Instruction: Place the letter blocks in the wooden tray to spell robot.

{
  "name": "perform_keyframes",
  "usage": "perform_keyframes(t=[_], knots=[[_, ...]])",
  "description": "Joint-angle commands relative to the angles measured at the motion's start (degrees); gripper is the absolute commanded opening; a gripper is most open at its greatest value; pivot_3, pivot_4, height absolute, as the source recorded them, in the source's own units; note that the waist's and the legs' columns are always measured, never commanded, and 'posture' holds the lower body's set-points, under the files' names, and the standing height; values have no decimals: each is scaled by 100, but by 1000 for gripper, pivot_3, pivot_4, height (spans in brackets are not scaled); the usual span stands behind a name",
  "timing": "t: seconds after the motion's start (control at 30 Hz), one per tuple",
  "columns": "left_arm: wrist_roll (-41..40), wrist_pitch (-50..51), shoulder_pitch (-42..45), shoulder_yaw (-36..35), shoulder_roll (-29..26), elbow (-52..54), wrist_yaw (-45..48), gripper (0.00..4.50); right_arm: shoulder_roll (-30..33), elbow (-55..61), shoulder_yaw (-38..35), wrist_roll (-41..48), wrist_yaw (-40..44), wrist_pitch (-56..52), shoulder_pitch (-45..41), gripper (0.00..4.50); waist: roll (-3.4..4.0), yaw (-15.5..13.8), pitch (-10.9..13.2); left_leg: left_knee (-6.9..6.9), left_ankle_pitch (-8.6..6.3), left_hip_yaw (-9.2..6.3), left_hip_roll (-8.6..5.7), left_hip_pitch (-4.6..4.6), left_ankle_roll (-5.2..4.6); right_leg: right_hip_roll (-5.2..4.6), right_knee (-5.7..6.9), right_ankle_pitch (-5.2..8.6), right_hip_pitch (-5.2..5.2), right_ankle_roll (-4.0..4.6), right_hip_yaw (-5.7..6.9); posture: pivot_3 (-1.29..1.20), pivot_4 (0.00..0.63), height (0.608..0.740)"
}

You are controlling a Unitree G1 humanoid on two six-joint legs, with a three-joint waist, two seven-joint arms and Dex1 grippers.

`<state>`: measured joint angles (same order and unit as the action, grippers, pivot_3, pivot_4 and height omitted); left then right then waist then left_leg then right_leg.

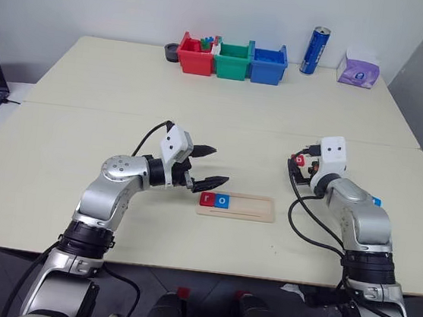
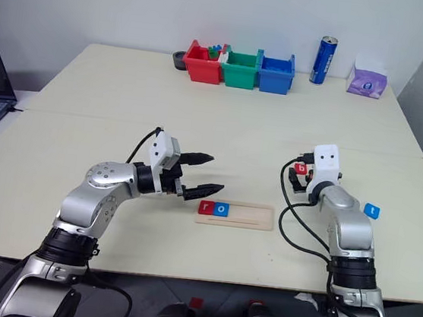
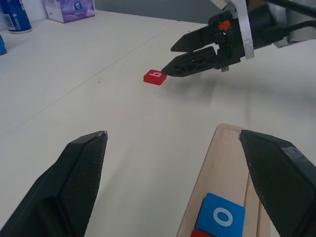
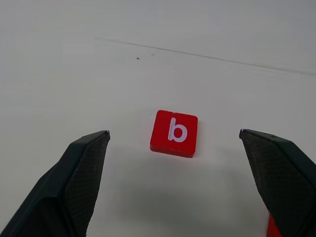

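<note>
The red b block (image 4: 174,133) lies flat on the worktop (image 1: 224,114), just ahead of and below the wide-open jaws of the right gripper (image 3: 170,60), which holds nothing and points forward, tilted slightly down. The wooden tray (image 1: 248,208) holds the red r block (image 1: 207,198) and blue o block (image 1: 223,200) at its left end. Beside that end the left gripper (image 1: 212,166) hovers, jaws wide and empty. A blue t block (image 2: 372,210) lies right of the right arm.
</note>
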<state>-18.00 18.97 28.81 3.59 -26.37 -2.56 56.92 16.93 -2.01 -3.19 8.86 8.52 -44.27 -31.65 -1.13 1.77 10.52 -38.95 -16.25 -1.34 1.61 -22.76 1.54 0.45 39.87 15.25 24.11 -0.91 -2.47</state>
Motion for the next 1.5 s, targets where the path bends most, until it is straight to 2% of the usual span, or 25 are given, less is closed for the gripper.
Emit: perform_keyframes(t=[0.03,0.9,1.0,1.1,1.13,1.23,1.27,1.4,1.5], knots=[[-125,-16,-22,-81,-48,225,-4,4494,-131,-60,-111,-43,-141,140,-207,4500,0,1,0,0,0,0,0,0,0,0,0,0,0,0,0,0,150,740],[-79,9,39,-35,-163,231,81,4494,-846,-1919,-429,-178,-815,972,-873,4500,1,13,0,2,0,0,2,2,0,0,0,0,1,1,-1,0,150,740],[-80,12,45,-43,-164,230,77,4500,-894,-1955,-559,-146,-902,973,-872,3937,1,11,0,2,0,0,2,1,0,0,0,0,0,0,-1,0,150,740],[-78,4,31,-43,-163,238,67,4500,-887,-1943,-580,-171,-923,981,-835,2823,1,15,0,2,0,0,2,2,0,0,0,0,1,1,-2,0,150,740],[-77,6,23,-41,-160,249,61,4500,-884,-1927,-580,-179,-925,978,-818,2618,1,17,0,3,0,0,3,2,0,0,0,0,1,1,-2,0,150,740],[-81,7,4,-33,-149,278,49,4500,-881,-1847,-553,-225,-931,948,-757,1598,1,20,0,4,0,0,3,2,0,0,0,0,1,0,-2,0,150,740],[-82,4,0,-32,-148,282,50,4500,-874,-1781,-520,-245,-913,925,-730,1461,1,20,0,4,0,0,3,2,0,0,0,0,1,0,-2,0,150,740],[30,-185,-58,62,-224,324,154,4500,-845,-972,-521,-37,-672,367,-433,1469,1,14,-1,6,0,-1,3,1,0,0,-3,0,1,0,-2,0,150,740],[-58,-185,-178,119,-317,489,343,4500,-487,489,-442,195,-325,-636,185,1469,2,6,-1,12,0,-7,6,-3,0,-1,-10,0,3,1,-3,0,150,740]])
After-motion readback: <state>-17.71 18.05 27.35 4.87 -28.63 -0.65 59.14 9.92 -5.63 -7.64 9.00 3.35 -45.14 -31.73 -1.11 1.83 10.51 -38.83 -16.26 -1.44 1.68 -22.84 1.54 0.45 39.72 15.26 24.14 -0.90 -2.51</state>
